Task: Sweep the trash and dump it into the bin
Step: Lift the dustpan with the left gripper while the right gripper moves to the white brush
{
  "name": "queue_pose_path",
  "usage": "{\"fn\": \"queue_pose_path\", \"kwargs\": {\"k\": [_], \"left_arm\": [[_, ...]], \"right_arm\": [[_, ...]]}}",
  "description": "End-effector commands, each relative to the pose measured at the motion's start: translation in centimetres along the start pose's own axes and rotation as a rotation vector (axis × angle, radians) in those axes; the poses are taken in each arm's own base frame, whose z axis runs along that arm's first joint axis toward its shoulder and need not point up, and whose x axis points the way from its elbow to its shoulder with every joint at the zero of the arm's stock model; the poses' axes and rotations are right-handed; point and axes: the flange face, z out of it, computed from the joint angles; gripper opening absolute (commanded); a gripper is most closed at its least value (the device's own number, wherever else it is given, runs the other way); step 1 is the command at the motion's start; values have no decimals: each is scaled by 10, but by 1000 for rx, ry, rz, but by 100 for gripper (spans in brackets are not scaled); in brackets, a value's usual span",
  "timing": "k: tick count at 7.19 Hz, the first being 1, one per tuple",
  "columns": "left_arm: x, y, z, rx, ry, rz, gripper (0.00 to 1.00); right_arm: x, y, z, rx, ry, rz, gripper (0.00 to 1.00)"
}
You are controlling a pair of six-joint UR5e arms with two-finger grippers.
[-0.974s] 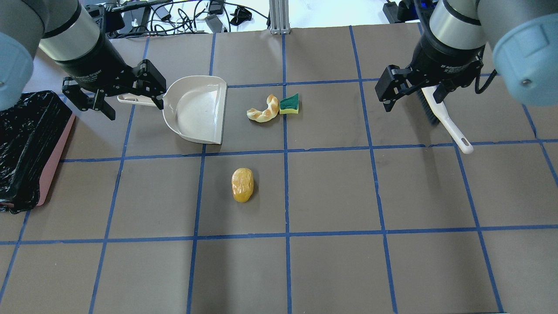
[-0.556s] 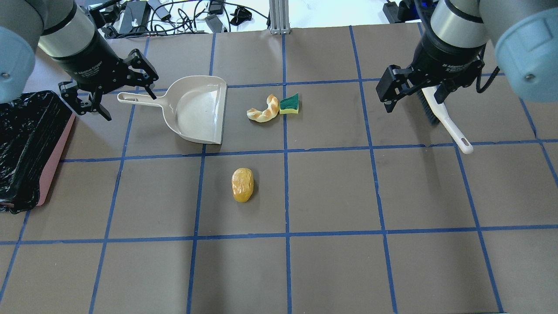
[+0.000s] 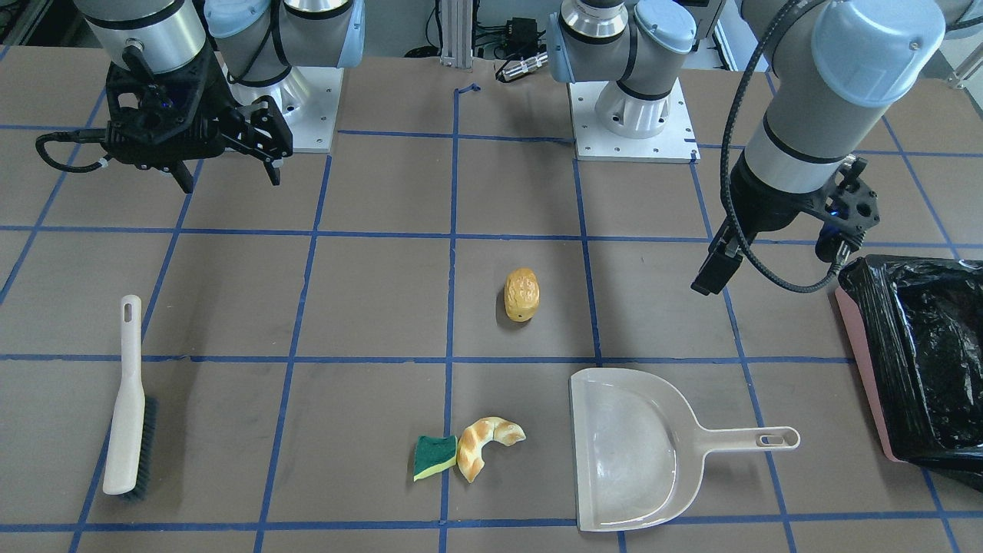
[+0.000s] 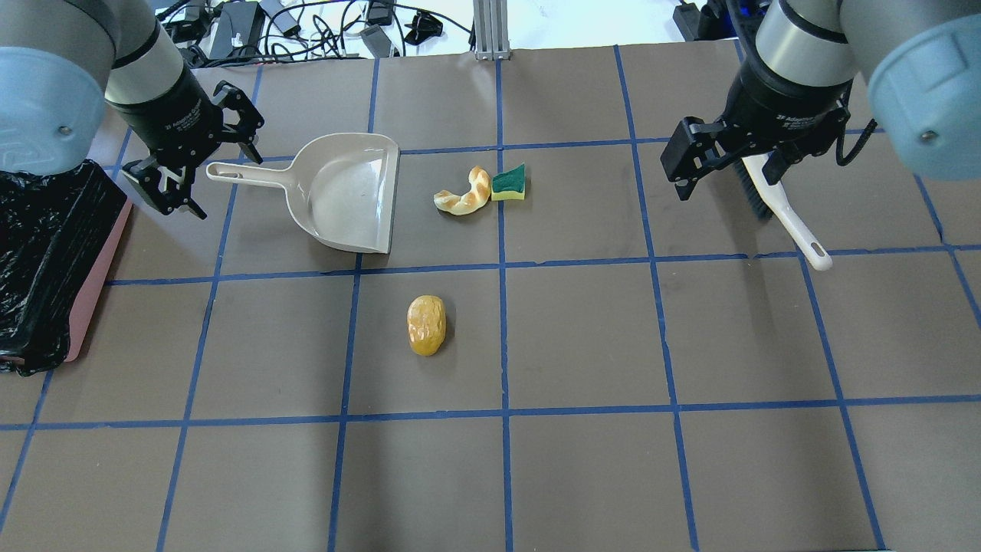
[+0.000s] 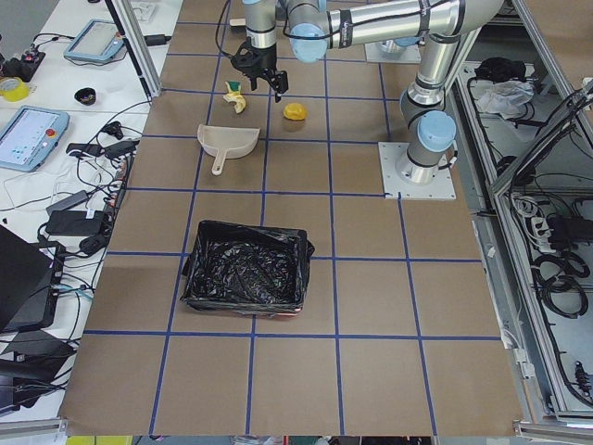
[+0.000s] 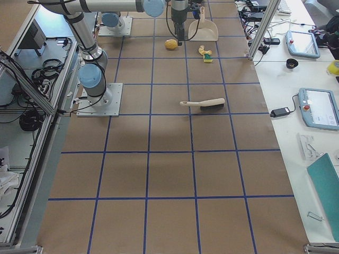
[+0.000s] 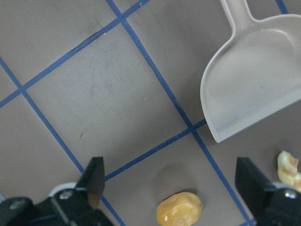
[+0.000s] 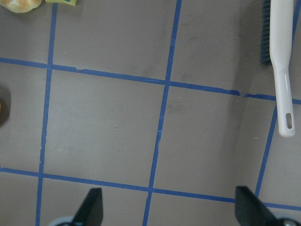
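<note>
The golden-brown roll [image 4: 426, 325] lies alone near the middle. The tan croissant piece [image 4: 466, 193] and the green-and-yellow sponge [image 4: 508, 184] touch each other just right of the beige dustpan [image 4: 345, 192]. The black-bagged pinkish bin [image 4: 46, 253] stands at the far left edge. My left gripper [image 4: 228, 186] is open and empty, hovering high above the table near the roll. My right gripper [image 4: 724, 180] is open and empty, above the table just left of the white hand brush [image 4: 782, 207]. In the left wrist view the roll [image 7: 179, 209] lies between the open fingers [image 7: 94, 176].
The table is brown paper with a blue tape grid. Cables and power bricks [image 4: 306, 23] lie beyond the far edge. The two arm bases [image 3: 630, 115] stand on the robot's side. The brush lies flat, handle pointing toward the robot.
My left gripper has come down a little, moved back and left, and turned. The dustpan, the trash and the right arm have stayed where they were.
</note>
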Motion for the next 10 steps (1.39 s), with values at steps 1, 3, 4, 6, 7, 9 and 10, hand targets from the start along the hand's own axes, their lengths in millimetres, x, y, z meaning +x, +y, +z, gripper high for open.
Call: {"fn": "queue_pose_path", "kwargs": {"k": [1, 3, 4, 6, 7, 9, 10], "left_arm": [[7, -17, 13, 72, -7, -180, 100], [24, -32, 37, 76, 4, -212, 100], [27, -44, 50, 65, -11, -277, 100], [44, -69, 71, 70, -2, -320, 100], [56, -80, 73, 92, 25, -328, 100], [92, -107, 80, 104, 42, -350, 98], [104, -116, 96, 99, 28, -373, 96]], "right_arm": [[0, -1, 0, 3, 2, 12, 100], [0, -1, 0, 6, 0, 14, 100], [0, -1, 0, 6, 0, 14, 100], [3, -3, 0, 15, 2, 3, 100], [13, -6, 2, 12, 4, 11, 100], [72, -14, 15, -14, -1, -58, 100], [113, -20, 27, -35, -11, -96, 100]]}}
